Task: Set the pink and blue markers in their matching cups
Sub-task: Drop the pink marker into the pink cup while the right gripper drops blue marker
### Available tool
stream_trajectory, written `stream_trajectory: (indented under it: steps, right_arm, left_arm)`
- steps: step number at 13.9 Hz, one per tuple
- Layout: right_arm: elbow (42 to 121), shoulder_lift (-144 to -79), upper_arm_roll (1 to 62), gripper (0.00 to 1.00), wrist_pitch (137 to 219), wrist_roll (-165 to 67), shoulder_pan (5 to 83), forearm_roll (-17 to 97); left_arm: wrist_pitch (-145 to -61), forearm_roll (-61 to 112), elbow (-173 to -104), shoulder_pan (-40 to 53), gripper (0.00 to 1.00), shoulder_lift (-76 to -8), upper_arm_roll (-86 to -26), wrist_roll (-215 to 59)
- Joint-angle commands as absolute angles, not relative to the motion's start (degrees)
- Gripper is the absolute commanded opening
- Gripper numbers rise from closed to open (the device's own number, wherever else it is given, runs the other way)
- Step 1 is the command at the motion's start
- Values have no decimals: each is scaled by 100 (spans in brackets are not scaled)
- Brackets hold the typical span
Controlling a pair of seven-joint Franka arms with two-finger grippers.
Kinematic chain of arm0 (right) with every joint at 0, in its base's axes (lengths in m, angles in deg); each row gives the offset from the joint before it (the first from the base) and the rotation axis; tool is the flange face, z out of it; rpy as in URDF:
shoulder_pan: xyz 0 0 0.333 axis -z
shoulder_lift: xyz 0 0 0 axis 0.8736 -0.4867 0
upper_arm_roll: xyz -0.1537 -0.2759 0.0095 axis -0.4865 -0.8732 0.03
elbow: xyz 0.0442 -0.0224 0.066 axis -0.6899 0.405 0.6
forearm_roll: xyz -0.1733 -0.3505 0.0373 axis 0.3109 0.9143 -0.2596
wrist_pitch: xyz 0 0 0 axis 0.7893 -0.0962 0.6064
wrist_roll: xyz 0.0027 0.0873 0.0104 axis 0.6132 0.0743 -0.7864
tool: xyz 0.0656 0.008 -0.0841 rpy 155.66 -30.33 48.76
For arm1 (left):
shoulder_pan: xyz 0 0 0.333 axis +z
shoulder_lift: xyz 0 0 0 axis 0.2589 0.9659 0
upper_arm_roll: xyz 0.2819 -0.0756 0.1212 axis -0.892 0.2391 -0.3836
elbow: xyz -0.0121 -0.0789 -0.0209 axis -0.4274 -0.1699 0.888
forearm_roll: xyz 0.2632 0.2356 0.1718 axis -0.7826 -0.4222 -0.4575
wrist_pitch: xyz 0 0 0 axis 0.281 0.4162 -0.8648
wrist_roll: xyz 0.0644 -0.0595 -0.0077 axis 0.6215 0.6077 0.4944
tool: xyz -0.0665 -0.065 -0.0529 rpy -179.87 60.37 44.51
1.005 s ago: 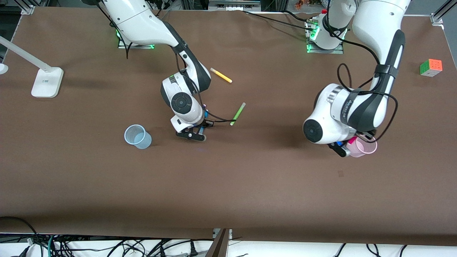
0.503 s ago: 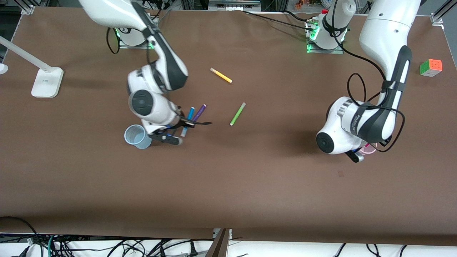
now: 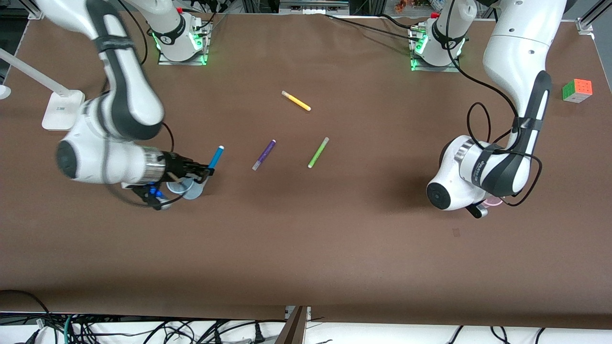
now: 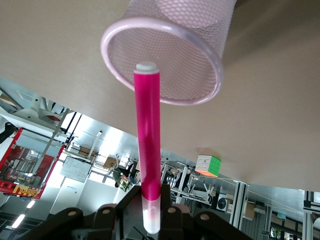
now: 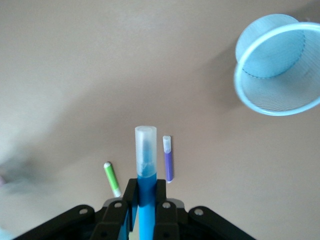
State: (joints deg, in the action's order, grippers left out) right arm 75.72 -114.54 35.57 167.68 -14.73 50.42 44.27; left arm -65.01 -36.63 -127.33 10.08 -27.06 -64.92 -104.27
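Observation:
My right gripper [image 3: 202,171] is shut on the cyan-blue marker [image 3: 215,157] and holds it tilted over the light blue cup [image 3: 187,189], which it partly hides. In the right wrist view the blue marker [image 5: 145,160] stands between the fingers [image 5: 131,196], and the blue cup [image 5: 278,67] lies off to one side. My left gripper [image 4: 150,202] is shut on the pink marker [image 4: 148,145] by its pale end. The marker's tip sits over the rim of the pink cup [image 4: 200,92]. In the front view only a sliver of the pink cup [image 3: 493,202] shows under the left wrist.
A purple marker [image 3: 264,155], a lime-green marker [image 3: 318,152] and a yellow marker [image 3: 296,101] lie mid-table. A Rubik's cube [image 3: 577,90] sits at the left arm's end. A white lamp base [image 3: 62,111] stands at the right arm's end.
My right arm has swung toward its end of the table with the blue marker, from beside the purple marker to over the blue cup. My left arm has shifted slightly over the pink cup.

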Motion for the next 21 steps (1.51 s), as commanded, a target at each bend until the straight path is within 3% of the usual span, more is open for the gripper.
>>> stream_trajectory:
  steps: [1, 3, 4, 5, 6, 12, 17, 19, 21]
  right_arm:
    - [7488, -11736, 3654, 0, 16265, -1757, 5646, 3717]
    - [7488, -11921, 3654, 0, 15948, -2073, 5998, 3338]
    - [7488, -11974, 3654, 0, 15842, -2222, 6104, 3319]
    - [7488, -12062, 3654, 0, 15728, -2302, 6192, 3302]
    - [7488, -12167, 3654, 0, 15588, -2373, 6280, 3267]
    - [7488, -12633, 3654, 0, 15103, -2531, 6650, 3231]
    - [7470, -12879, 3654, 0, 15111, -2804, 6799, 3073]
    - [7339, -12924, 3654, 48, 15103, -2821, 6800, 3082]
    - [7181, -12924, 3654, 60, 15024, -2804, 6800, 3073]
  left_arm:
    - [-6544, -3507, -12642, 1123, 0, -2622, -6465, -10580]
    - [-6544, -3498, -12642, 1114, 0, -2622, -6465, -10580]
    - [-6544, -3498, -12642, 1114, 11, -2622, -6465, -10572]
    - [-6535, -3498, -12642, 1105, 49, -2622, -6465, -10493]
    - [-6526, -3498, -12633, 1053, 99, -2614, -6465, -10458]
    - [-6526, -3472, -12572, 1070, 100, -2666, -6447, -10115]
    - [-6509, -2016, -12563, 1158, 100, -3228, -6473, -9080]
    - [-6509, -1427, -12580, 1253, 100, -3500, -6474, -8299]
    - [-6544, -697, -12633, 1298, 100, -3790, -6474, -7622]
